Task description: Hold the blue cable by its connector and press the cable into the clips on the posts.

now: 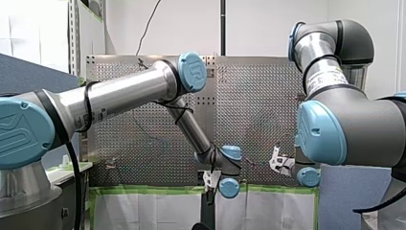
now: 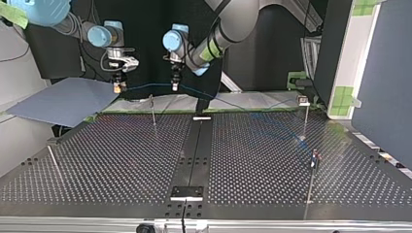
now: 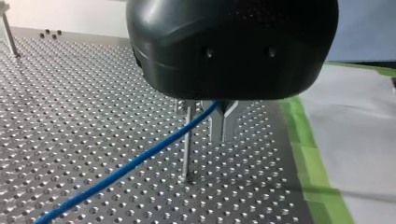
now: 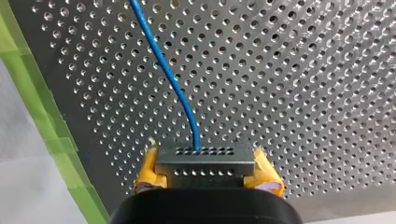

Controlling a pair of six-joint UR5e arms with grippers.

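From where I stand, the right gripper has its yellow pads closed firmly on either side of the dark connector. The blue cable leaves the front of that block and runs out over the perforated table. In the top view the line hangs in the air along the table's far edge, from the right gripper across to the left gripper. It then trails on toward the view's right and sinks to the table near the posts there, one of which carries a small clip at its top. The left wrist view shows the cable passing directly under the left gripper, just beside a thin post. Whether that gripper is pinching the cable or merely guiding it, I cannot tell. The cable looks thin, light and limp. I would expect it to follow a pull readily but never to push, so it probably needs to be kept taut to seat in a clip. The connector is the one rigid part, and its flat sides give the pads a sure hold, so that is the sensible place to grasp. The jacket seems smooth and may slide through a loose grip. A hard tug could strain the joint at the connector or bend the slender posts.
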